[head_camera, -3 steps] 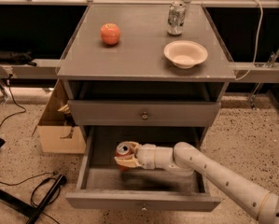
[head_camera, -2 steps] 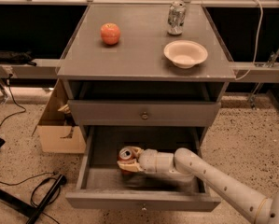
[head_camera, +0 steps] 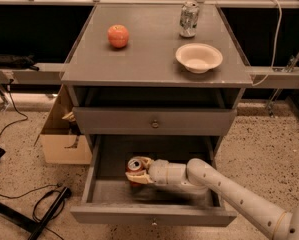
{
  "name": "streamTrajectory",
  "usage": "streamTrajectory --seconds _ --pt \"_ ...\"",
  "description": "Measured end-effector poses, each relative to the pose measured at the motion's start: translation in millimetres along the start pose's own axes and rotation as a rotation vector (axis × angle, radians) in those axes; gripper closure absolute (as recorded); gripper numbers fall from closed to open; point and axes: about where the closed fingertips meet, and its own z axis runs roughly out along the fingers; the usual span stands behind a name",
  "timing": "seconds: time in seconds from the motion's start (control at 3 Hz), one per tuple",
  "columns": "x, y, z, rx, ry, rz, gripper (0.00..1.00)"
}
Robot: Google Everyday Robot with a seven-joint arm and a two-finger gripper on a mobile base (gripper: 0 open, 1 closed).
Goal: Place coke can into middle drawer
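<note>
**In the middle drawer (head_camera: 154, 216): coke can (head_camera: 136, 166) being released**

Your gripper (head_camera: 139, 172) is opening around the upright coke can, inside the pulled-out middle drawer at the frame's lower centre. You cannot tell whether the can touches the drawer floor.

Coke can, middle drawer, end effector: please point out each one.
coke can (head_camera: 135, 164): camera view, on its silver top.
middle drawer (head_camera: 114, 215): camera view, on its front panel.
end effector (head_camera: 140, 171): camera view, inside the open drawer, midway between the fingertips around the can.
</note>
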Motion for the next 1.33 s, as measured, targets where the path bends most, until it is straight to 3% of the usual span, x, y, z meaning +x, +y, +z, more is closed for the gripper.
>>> streamTrajectory --seconds 0.67,1.0,1.33 --pt "0.0 0.0 0.0 0.000 0.000 0.000 0.31" --pt "0.0 0.0 0.1 0.000 0.000 0.000 0.00" --pt "0.0 0.1 0.1 0.000 0.000 0.000 0.00"
